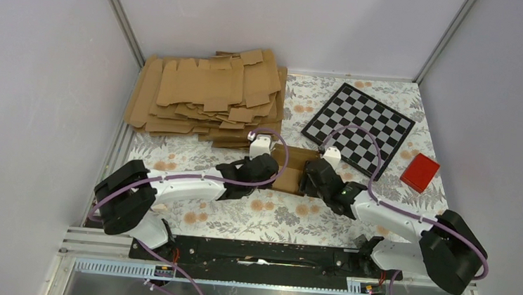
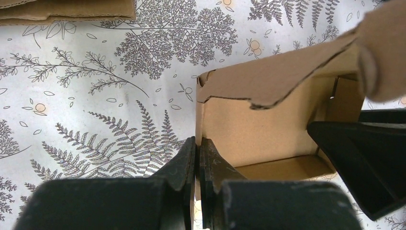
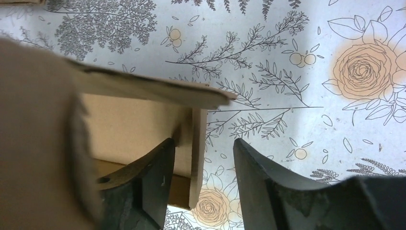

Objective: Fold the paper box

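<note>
robot lab cell: plain enclosure walls [image 1: 31,80], aluminium frame posts [image 1: 120,18], checkerboard [image 1: 357,129] on floral tablecloth [image 1: 281,216].

From above, the paper box [image 1: 288,180] is mostly in sight.

- We are looking at a table [image 1: 389,105] that is wearing a pale cloth printed with grey ferns and orange flowers.
- A pile of flat brown cardboard blanks [image 1: 206,94] is lying at the far left.
- A checkerboard [image 1: 359,123] is lying flat at the far right, turned at an angle.
- A small red block [image 1: 420,172] is sitting near the board's right corner.
- The paper box [image 1: 292,171] is resting near the middle, partly folded, just in front of the pile.
</note>
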You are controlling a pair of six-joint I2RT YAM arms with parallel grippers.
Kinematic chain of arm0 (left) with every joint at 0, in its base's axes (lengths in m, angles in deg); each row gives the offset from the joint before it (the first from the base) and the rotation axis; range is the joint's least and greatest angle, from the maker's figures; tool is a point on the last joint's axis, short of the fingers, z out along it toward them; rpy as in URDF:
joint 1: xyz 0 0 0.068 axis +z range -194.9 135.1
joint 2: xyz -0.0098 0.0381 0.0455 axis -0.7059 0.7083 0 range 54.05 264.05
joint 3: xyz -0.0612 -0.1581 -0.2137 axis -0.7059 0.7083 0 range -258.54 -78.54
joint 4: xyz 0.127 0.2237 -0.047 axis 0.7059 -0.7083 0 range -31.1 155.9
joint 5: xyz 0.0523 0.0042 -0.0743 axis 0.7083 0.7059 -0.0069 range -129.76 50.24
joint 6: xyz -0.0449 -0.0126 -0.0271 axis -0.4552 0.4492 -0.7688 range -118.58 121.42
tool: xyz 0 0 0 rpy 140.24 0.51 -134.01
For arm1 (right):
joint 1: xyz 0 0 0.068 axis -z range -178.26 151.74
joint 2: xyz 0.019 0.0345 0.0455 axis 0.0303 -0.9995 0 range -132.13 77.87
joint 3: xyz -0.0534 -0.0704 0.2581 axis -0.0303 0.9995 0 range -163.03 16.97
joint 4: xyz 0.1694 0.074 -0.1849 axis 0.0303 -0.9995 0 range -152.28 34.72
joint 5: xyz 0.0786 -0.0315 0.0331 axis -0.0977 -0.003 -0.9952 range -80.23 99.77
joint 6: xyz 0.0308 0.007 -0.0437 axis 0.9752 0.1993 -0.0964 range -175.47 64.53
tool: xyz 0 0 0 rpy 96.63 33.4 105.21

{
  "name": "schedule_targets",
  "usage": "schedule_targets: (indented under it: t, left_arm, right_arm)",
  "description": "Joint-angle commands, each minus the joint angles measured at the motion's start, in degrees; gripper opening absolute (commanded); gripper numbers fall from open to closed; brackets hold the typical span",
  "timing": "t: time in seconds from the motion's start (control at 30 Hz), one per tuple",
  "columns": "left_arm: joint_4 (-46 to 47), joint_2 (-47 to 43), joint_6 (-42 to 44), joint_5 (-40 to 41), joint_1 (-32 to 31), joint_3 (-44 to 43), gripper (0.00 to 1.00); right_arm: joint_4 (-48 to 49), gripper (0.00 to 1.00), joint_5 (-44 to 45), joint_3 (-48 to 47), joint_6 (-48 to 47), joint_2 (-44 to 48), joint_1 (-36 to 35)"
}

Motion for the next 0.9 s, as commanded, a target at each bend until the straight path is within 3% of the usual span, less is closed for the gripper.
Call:
schedule_targets:
  t: [0.0, 0.23, 0.5, 0.87]
  left_arm:
    - [1.3, 0.2, -0.2, 1.6, -0.2, -2.3, 0.0]
    - [0.8, 1.3, -0.3, -0.8, -0.2, -2.8, 0.0]
    - [-0.6, 1.6, -0.8, -2.0, 0.3, -1.8, 0.0]
    - [-1.5, 0.6, -2.8, -5.6, 3.2, 2.1, 0.0]
  right_arm:
    - [1.2, 0.58, -2.3, 1.4, 0.6, 4.7, 0.2]
    - [1.2, 0.78, -5.8, 1.8, -0.3, 7.5, 0.2]
    - [1.9, 0.91, -6.1, 3.6, -2.3, 11.0, 0.2]
    - [3.2, 0.98, -4.1, 6.3, -9.7, 15.5, 0.8]
